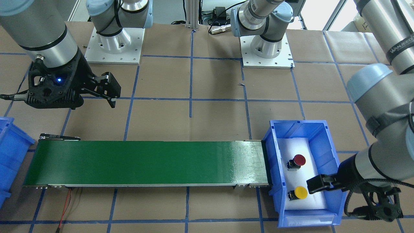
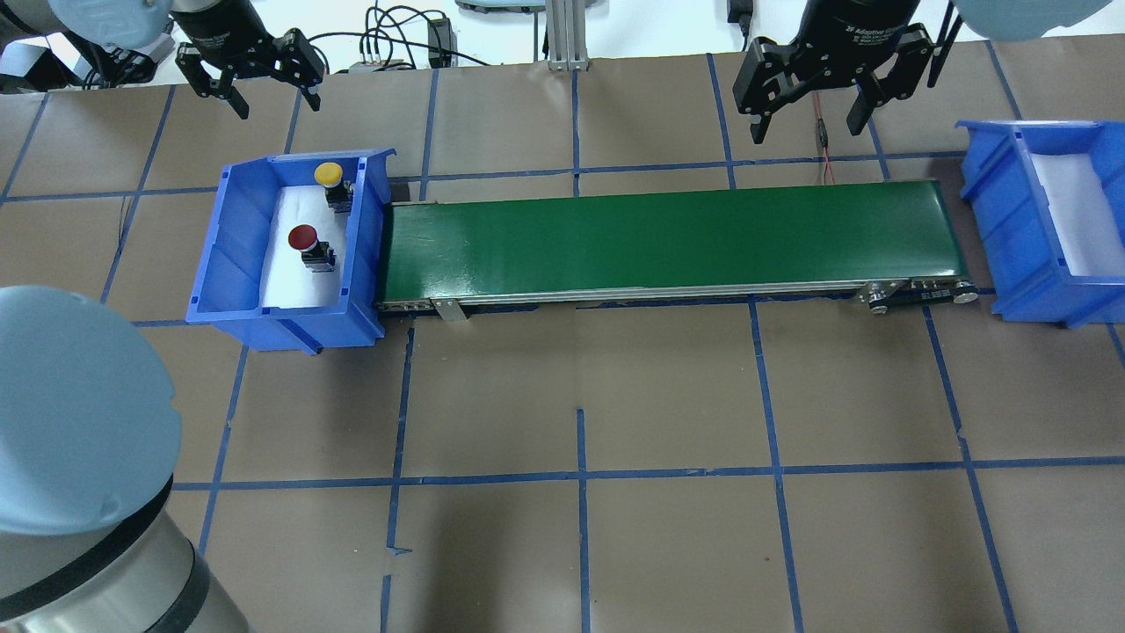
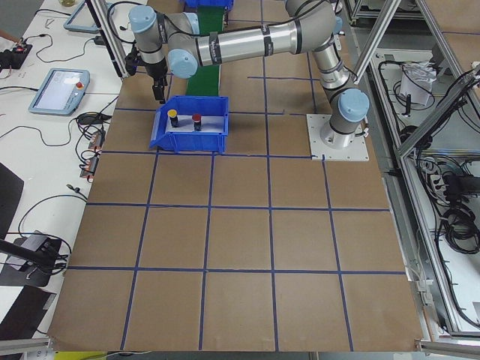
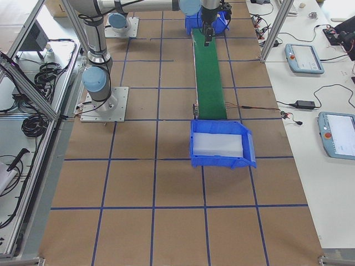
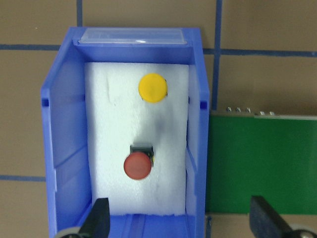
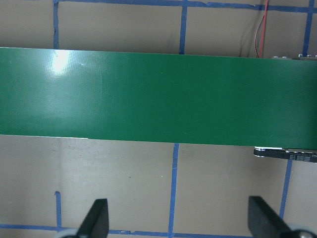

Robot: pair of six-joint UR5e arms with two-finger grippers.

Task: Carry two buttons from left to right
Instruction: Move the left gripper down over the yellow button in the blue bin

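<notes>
The left gripper (image 2: pixel 277 104) hangs above the left bin (image 2: pixel 237 264), jaws wide apart and holding nothing. The right gripper (image 2: pixel 807 127) is just as wide and empty, hovering over the belt (image 2: pixel 668 237) near its right end.

Both buttons sit on the white pad (image 2: pixel 281 281) inside the left bin. The yellow button (image 2: pixel 329 173) is at the far end and the red button (image 2: pixel 303 236) is nearer the middle, with a clear gap between them.

Likely trouble:
- The yellow button stands close to the bin wall at the far end, so a finger coming down there could catch the rim or wall and jolt the bin.
- The caps are round and smooth, so a hold on the cap alone may slip. The body underneath looks the safer place to close on.
- The pad looks soft, and pushing down on a button could tip it.
- With the jaws this wide, a drop onto the red button might brush the yellow one.

Room to move:
- The pad is bare on the side away from the belt, which leaves space for one finger.
- The belt runs bare from the left bin's wall to the right bin (image 2: pixel 1011 264).
- The lift must clear the left bin's tall walls first.
</notes>
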